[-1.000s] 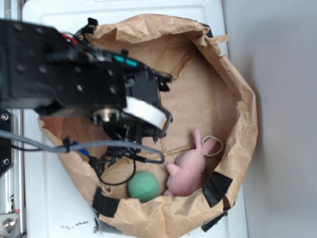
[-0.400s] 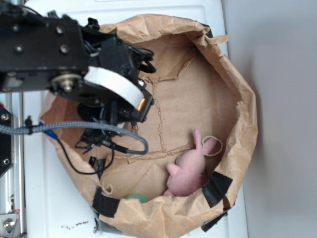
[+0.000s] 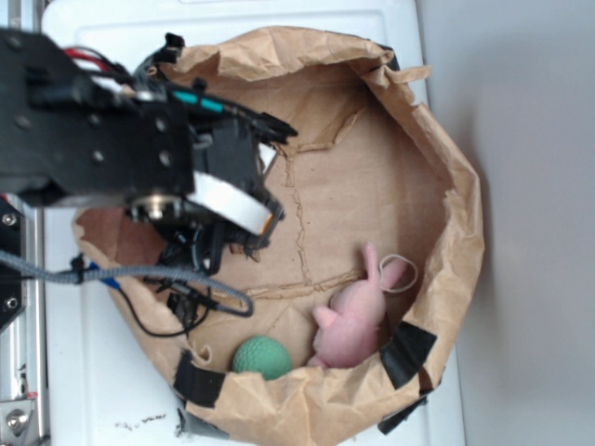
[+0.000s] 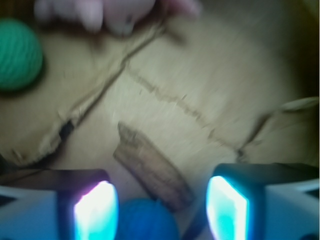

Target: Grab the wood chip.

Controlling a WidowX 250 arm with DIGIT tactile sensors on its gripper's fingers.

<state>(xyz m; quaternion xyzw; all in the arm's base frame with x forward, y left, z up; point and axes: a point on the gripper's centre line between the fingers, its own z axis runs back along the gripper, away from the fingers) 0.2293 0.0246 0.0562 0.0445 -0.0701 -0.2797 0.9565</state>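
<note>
Paper-lined bin [image 3: 456, 232]: gripper [image 4: 162, 210] spread wide above blurry wood chip [image 4: 152, 167], blue ball [image 4: 145, 220] half cut off.

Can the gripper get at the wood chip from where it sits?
Probably yes: the gripper is open above the wood chip, nothing covering it. A blue ball touching its near end may crowd the grasp.
</note>
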